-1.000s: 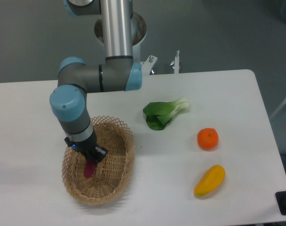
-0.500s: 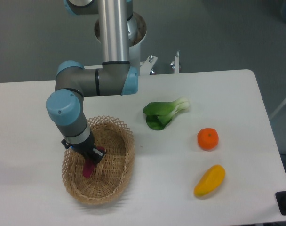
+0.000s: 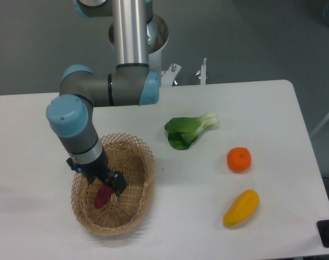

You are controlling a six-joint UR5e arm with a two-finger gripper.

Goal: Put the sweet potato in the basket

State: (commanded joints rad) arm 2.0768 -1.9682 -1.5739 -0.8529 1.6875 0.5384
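On the white table (image 3: 56, 114) before a grey wall, the claw (image 3: 106, 188) has let go of the sweet potato (image 3: 103, 197) inside the basket (image 3: 143, 184)

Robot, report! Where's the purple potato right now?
Hand just above basket. Sweet potato below it, on basket floor; grip open. Nothing in the way.

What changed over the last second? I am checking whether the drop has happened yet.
The arm swung a little to the left in the picture, and the end effector rose a little. The sweet potato lies below it, now tilted; it has been let go. The basket, bok choy, orange and yellow fruit stayed put.
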